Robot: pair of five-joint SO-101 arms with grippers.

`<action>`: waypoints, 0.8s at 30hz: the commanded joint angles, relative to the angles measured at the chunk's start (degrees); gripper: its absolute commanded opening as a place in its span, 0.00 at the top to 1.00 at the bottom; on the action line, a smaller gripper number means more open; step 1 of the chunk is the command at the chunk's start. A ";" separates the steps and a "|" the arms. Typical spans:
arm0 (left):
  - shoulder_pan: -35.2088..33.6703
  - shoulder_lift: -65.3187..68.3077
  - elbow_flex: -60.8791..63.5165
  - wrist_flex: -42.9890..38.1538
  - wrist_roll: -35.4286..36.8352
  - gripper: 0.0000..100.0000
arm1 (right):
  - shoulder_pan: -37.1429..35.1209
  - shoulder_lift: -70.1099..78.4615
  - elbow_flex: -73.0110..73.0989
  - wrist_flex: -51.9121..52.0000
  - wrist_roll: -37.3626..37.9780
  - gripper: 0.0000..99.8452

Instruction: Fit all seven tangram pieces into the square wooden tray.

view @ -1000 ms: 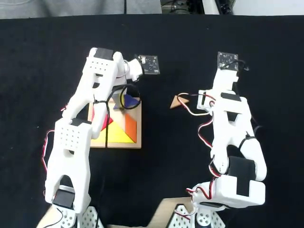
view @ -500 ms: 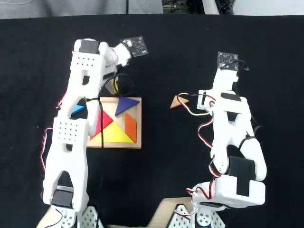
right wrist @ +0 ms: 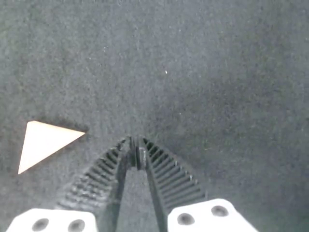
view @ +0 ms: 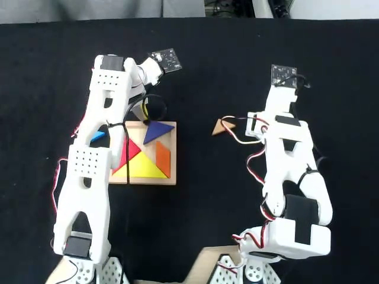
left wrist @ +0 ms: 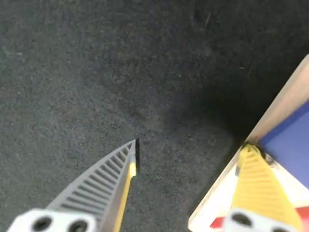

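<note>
The square wooden tray (view: pixel 173 177) lies on the black table and holds a dark blue triangle (view: pixel 157 130), an orange piece (view: pixel 163 158), a yellow triangle (view: pixel 142 168) and a red triangle (view: pixel 127 155). My left gripper (left wrist: pixel 190 145) stands open and empty just past the tray's far edge (left wrist: pixel 280 104), one yellow-backed finger (left wrist: pixel 251 179) over the tray's corner. A light blue piece (view: pixel 96 136) peeks out left of the tray, partly hidden by the left arm. A tan triangle (view: pixel 223 126) lies on the cloth beside my shut right gripper (right wrist: pixel 133 147).
Both white arms reach up from the near edge of the table, the left arm (view: pixel 89 171) lying over the tray's left side. A wooden board corner (view: pixel 204 263) shows at the near edge between the arm bases.
My left arm swung a little toward the far left, uncovering the dark blue triangle and the light blue piece. The right arm has not moved.
</note>
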 commanded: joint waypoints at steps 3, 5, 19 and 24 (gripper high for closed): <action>4.35 -1.41 -2.86 -0.70 2.37 0.68 | 0.70 -0.04 -2.42 -0.88 0.44 0.99; 5.23 -1.41 -2.86 -0.62 2.37 0.68 | 0.70 -0.04 -2.42 -0.88 0.44 0.99; 11.21 -1.49 -9.19 5.71 2.73 0.68 | 0.70 -0.04 -2.42 -0.88 0.44 0.99; 11.91 -0.97 -21.58 13.10 2.73 0.68 | 0.70 -0.04 -2.42 -0.88 0.44 0.99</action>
